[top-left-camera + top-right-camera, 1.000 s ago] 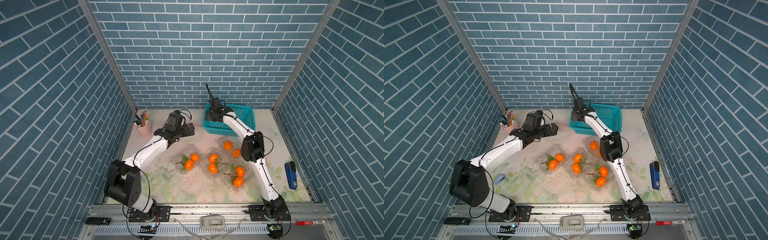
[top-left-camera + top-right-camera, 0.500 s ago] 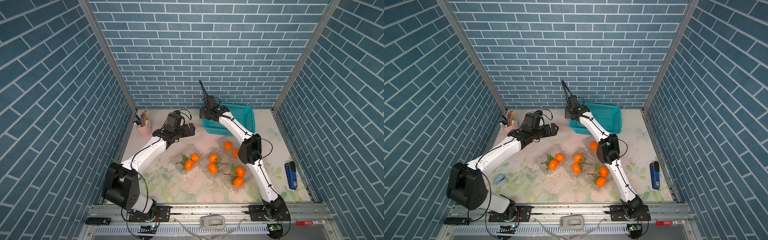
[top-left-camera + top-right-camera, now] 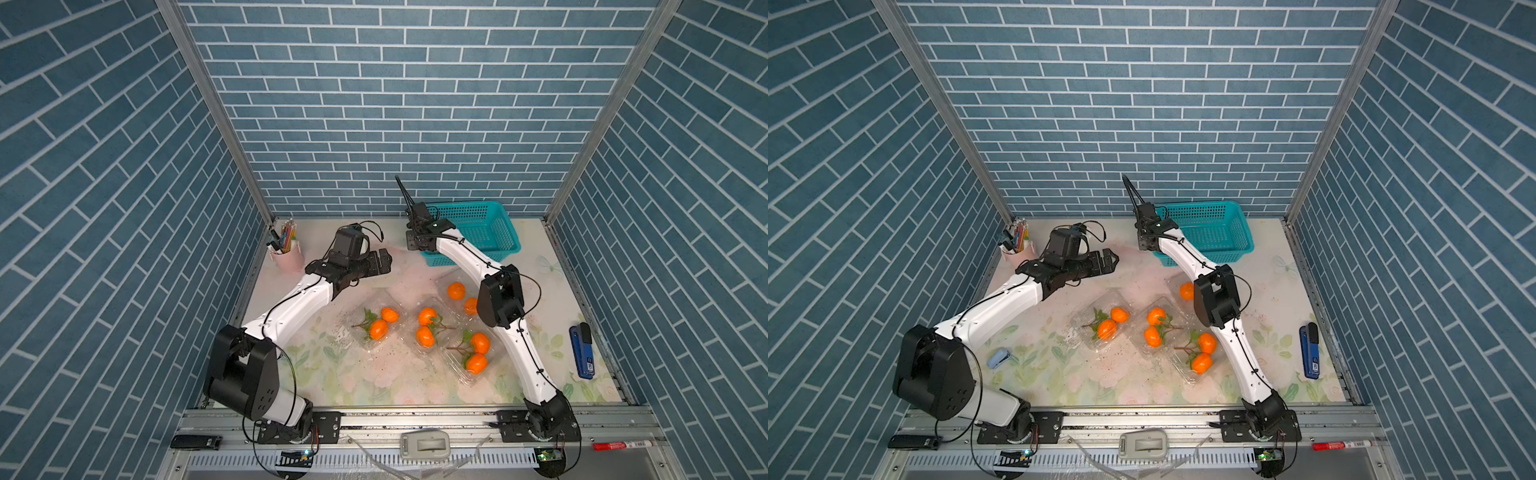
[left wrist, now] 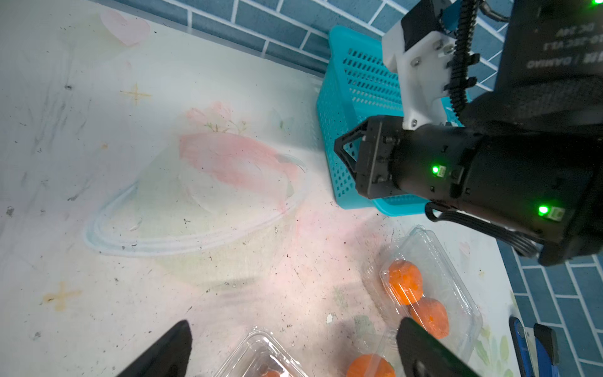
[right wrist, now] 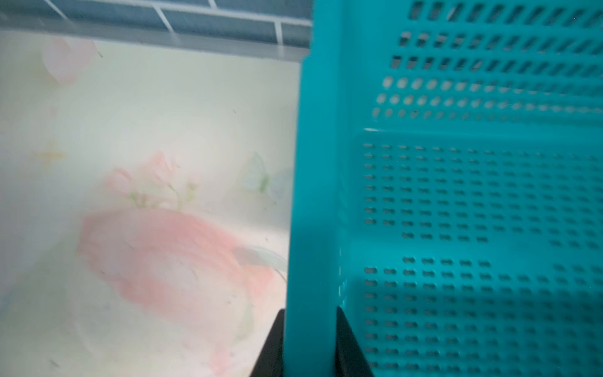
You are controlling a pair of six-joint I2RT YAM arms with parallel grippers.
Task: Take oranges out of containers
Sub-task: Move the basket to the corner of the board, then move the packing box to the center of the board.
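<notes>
Blue brick-pattern walls (image 3: 374, 104) enclose a floral tabletop (image 3: 353, 382); left gripper (image 4: 293, 326) gapes wide, right gripper (image 5: 308, 326) pinches the teal basket (image 5: 456, 196) rim

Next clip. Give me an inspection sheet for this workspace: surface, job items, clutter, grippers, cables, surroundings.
Surface: floral mat, speckled with dirt.
Job's things: eight oranges, two in each of four clear containers; none out yet.
Clutter: teal basket, pink pen cup, blue stapler, red marker on the front rail.
Grippers: left gripper open, empty, above the mat; right gripper closed on the teal basket's wall, one finger on each side.
Cables: black cables loop at the robot's joints; none seen snagged.
Surroundings: blue brick-pattern walls on three sides.
</notes>
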